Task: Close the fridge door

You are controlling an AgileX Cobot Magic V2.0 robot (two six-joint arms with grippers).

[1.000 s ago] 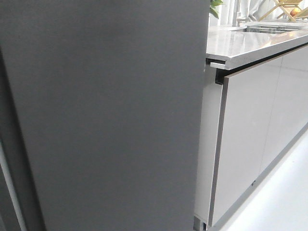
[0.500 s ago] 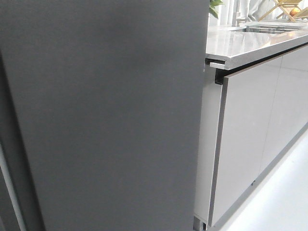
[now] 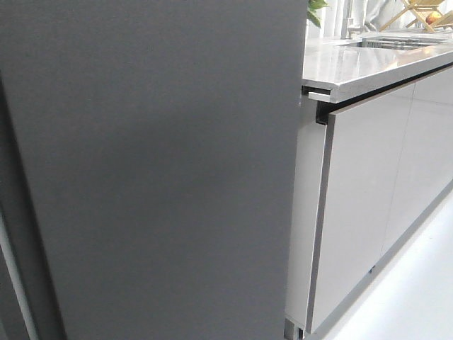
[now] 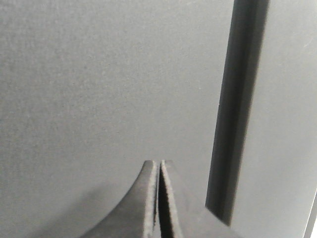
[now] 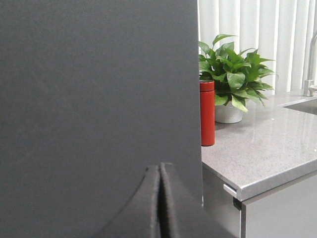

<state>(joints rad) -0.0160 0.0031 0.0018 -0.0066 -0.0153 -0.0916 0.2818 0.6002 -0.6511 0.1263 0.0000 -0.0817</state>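
Observation:
The fridge door (image 3: 156, 170) fills most of the front view with its matte dark grey face, its right edge next to the cabinets. Neither gripper shows in the front view. In the left wrist view my left gripper (image 4: 159, 162) is shut with nothing in it, its tips close to the dark door face (image 4: 99, 84), beside a dark vertical gap (image 4: 237, 109). In the right wrist view my right gripper (image 5: 159, 165) is also shut and empty, close to the door face (image 5: 94, 89) near its right edge. Whether either gripper touches the door cannot be told.
A grey stone countertop (image 3: 368, 67) with glossy light-grey cabinet fronts (image 3: 368, 205) runs to the right of the fridge. On the counter stand a red bottle (image 5: 207, 113) and a potted green plant (image 5: 230, 84). A sink (image 3: 396, 41) lies farther back.
A faint shadow on the door face has slid lower. The door and cabinets look the same otherwise.

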